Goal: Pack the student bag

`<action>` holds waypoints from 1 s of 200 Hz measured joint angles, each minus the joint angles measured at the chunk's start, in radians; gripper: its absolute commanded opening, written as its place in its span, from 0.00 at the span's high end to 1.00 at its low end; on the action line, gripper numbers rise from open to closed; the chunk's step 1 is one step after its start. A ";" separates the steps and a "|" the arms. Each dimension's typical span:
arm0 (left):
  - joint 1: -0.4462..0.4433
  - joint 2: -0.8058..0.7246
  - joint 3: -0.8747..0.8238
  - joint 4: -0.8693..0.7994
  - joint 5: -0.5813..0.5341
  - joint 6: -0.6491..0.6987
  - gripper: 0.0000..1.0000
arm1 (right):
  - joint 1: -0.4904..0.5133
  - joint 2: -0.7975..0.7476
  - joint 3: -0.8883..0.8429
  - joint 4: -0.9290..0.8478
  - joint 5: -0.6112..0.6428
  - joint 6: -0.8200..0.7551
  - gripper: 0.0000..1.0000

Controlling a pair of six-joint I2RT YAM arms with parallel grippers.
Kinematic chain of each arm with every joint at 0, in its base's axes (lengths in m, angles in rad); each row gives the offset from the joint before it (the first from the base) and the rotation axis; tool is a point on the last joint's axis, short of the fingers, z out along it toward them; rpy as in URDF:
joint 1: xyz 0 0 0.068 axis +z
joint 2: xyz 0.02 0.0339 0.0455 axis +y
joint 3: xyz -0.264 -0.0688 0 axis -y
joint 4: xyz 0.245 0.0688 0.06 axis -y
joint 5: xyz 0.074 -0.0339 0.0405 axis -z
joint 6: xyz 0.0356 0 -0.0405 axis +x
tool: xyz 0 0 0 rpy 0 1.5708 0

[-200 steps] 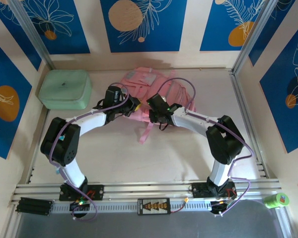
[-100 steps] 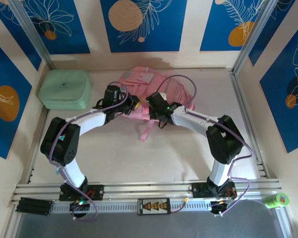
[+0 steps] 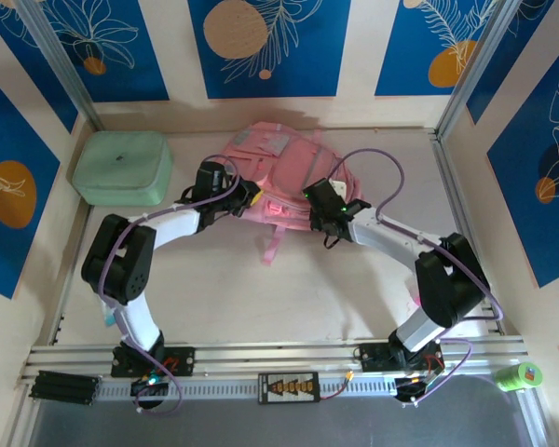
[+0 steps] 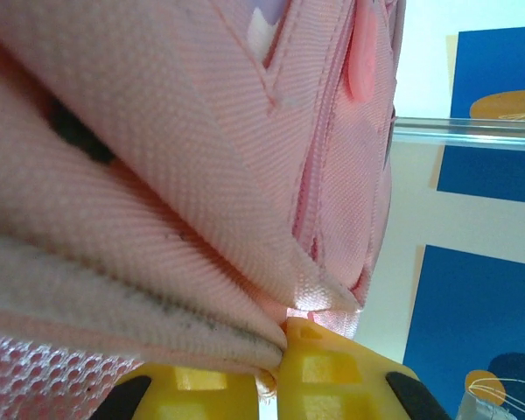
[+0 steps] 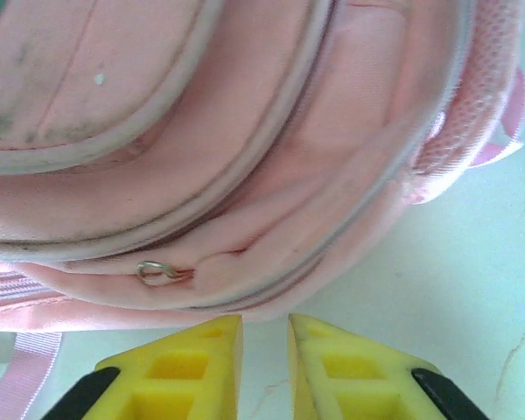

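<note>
One student bag [image 3: 284, 166] lies flat, long axis running far-left to near-right.

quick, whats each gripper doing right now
left gripper: closed, pinching the student bag fabric
right gripper: slightly open, holding nothing

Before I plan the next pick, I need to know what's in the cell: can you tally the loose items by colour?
Pink: 2, the student bag and a small item partly hidden by the right arm
Mint green: 1, the case
Lime green: 1, the tape roll, off the table past the front rail
Light blue: 1, a small item partly hidden by the left arm
Total: 5
</note>
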 measured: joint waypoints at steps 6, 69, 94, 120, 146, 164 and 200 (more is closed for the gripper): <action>0.000 0.000 0.000 0.000 0.000 0.003 0.82 | -0.005 -0.011 -0.007 0.004 -0.012 -0.003 0.70; 0.002 -0.135 -0.018 -0.222 -0.028 0.348 0.25 | -0.130 -0.089 -0.037 0.081 -0.202 0.031 0.35; -0.012 -0.193 0.074 -0.418 -0.069 0.614 0.15 | -0.219 -0.092 -0.048 0.121 -0.309 0.048 0.31; -0.051 -0.166 0.279 -0.610 -0.131 0.924 0.15 | -0.293 -0.092 -0.064 0.142 -0.396 0.073 0.30; -0.123 -0.092 0.451 -0.715 -0.208 1.226 0.18 | -0.340 -0.092 -0.084 0.158 -0.465 0.092 0.30; -0.156 -0.024 0.515 -0.768 -0.244 1.404 0.19 | -0.359 -0.093 -0.101 0.165 -0.496 0.106 0.30; -0.189 0.117 0.590 -0.850 -0.260 1.708 0.20 | -0.389 -0.114 -0.130 0.167 -0.537 0.122 0.30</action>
